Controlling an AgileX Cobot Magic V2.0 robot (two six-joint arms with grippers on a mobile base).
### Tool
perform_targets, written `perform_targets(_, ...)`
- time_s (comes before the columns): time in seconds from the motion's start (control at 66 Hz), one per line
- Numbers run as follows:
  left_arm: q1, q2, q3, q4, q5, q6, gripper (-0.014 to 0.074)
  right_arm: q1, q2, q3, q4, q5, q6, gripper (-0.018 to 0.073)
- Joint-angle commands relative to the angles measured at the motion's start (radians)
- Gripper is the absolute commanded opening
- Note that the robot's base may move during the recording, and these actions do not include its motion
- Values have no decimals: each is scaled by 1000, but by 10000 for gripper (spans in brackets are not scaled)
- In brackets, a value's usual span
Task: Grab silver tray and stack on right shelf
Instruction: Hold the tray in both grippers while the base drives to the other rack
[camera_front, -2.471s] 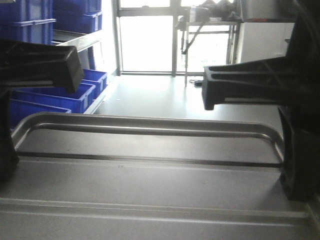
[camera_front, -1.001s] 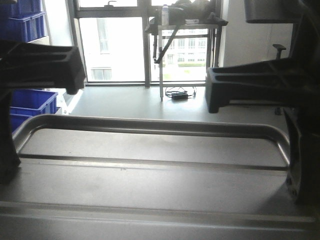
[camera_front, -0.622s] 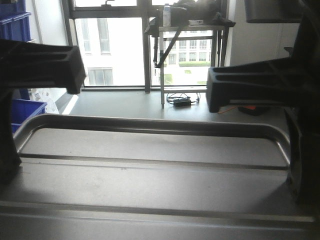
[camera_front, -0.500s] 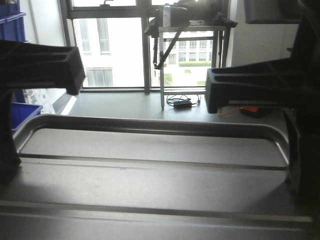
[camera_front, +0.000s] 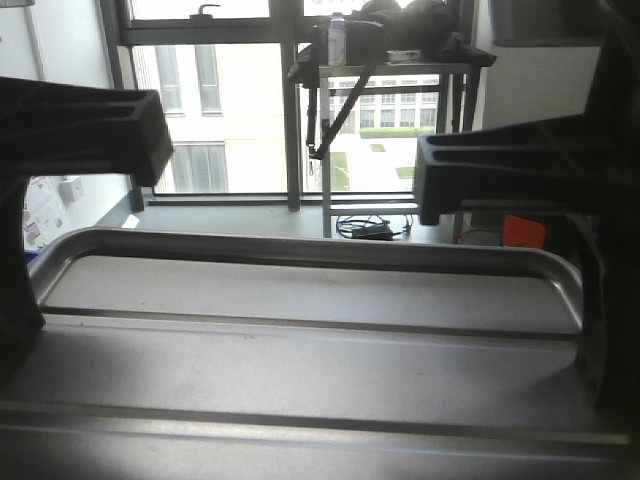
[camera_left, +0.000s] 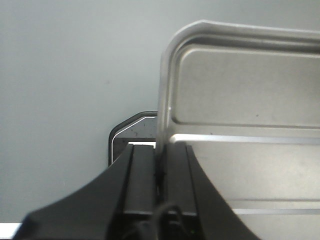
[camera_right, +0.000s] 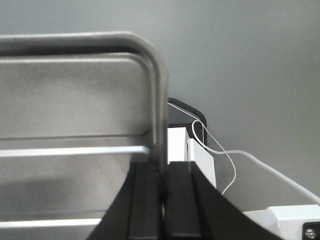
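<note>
The shiny shallow rectangular stainless-steel tray with the raised lengthwise ridges (camera_front: 300, 360) is up in the air and fills the lower half of the front view, carried between both arms. Its long axis runs straight across the robot's front, one short end to each side. The black left gripper (camera_left: 161, 165) has its fingers pinched together on the rolled rim of the left end. The black right gripper (camera_right: 161, 180) is clamped the same way on the right end's rim, and grey floor and parts of my black-and-white base show beneath in both wrist views. Neither arm is nearer, since each holds its own end and the tray spans the gap between them. The steel-framed roller shelf is nowhere in these views, so which way it lies from the tray cannot be told yet. That is the relation the placing will hang on, along with bringing the long side square to the shelf front. Compared with the earlier frames, the blue plastic bins have slid out on the left. A tall window (camera_front: 230, 130) and a steel-legged table (camera_front: 390, 70) now sit ahead, and an orange object (camera_front: 523, 232) has appeared low on the right. The tray has not shifted in the grip.
</note>
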Motion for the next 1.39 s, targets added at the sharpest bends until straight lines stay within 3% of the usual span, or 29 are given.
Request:
perform_targets(0.0, -7, -25, -26, 18, -12, -3, -99, 0, -24, -31, -27, 26, 0, 52)
perform_targets(1.38, -7, -25, -26, 26, -12, -3, -99, 0, -24, -31, -28, 29, 0, 52)
